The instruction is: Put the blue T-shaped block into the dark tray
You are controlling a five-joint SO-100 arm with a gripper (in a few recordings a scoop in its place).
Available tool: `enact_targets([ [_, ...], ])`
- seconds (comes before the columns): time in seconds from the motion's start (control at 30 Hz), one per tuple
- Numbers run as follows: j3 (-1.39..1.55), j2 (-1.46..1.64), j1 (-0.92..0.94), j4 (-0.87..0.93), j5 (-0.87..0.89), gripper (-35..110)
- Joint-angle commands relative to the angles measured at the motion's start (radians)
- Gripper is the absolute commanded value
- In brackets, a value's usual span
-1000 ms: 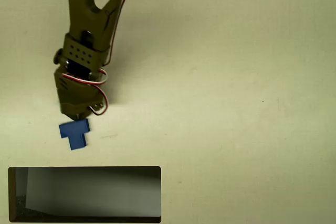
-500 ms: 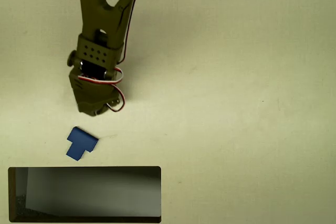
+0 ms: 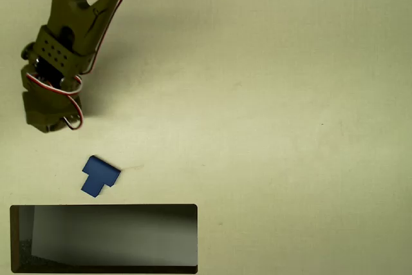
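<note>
The blue T-shaped block [image 3: 100,176] lies tilted on the pale desk [image 3: 277,127], just above the dark tray [image 3: 103,209] and outside it. The olive tool [image 3: 46,120] hangs upper left, apart from it; its grip cannot be told.

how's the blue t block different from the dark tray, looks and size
The blue T-shaped block is bright matte blue; the dark tray is grey and glossy inside a dark rim. The block is small and T-shaped, the tray a far bigger rectangle. The block lies skewed, the tray square to the picture. Both rest on the table, apart.
</note>
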Motion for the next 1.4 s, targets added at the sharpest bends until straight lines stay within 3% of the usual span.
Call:
enact_targets([
  [0.0, -0.107, -0.061, -0.052, 0.005, 0.061, 0],
  [0.87, -0.465, -0.318, -0.295, -0.074, 0.291, 0],
  [0.97, -0.595, -0.422, -0.348, -0.152, 0.373, 0],
  [1.23, -0.77, -0.601, -0.465, -0.575, 0.712, 0],
  [1.37, -0.851, -0.701, -0.525, -0.683, 0.749, 0],
])
